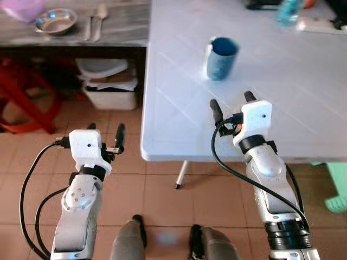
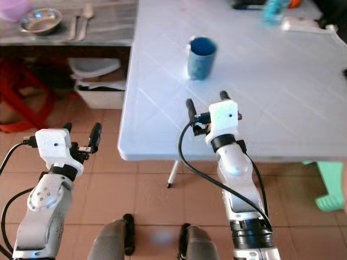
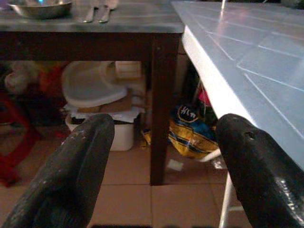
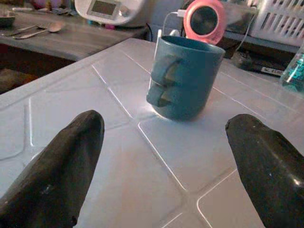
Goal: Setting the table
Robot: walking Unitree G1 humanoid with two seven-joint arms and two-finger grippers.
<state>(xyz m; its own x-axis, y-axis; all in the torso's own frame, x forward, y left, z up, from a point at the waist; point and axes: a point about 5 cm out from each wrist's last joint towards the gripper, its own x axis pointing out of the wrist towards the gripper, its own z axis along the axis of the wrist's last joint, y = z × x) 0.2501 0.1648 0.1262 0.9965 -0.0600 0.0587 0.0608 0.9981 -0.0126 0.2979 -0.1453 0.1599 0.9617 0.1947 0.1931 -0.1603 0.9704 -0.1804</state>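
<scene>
A blue mug (image 1: 221, 58) stands upright on the white plastic table (image 1: 179, 108), its handle turned to the left. My right gripper (image 1: 233, 103) hovers open over the table's near part, a short way in front of the mug, with nothing between its fingers (image 4: 66, 161). My left gripper (image 1: 105, 135) is open too, held out over the tiled floor left of the table's edge. On the dark side counter (image 1: 124, 30) at the far left lie a steel bowl (image 1: 56, 21) and spoons (image 1: 95, 21).
Under the counter sit a white lidded bin (image 1: 108, 86), a red stool (image 1: 24, 103) and a bag (image 3: 190, 130). At the table's far side are a blue bottle (image 1: 290, 12), a pink fan (image 4: 205, 20) and a white basket (image 4: 280, 21). A green stool (image 1: 337, 184) stands at right.
</scene>
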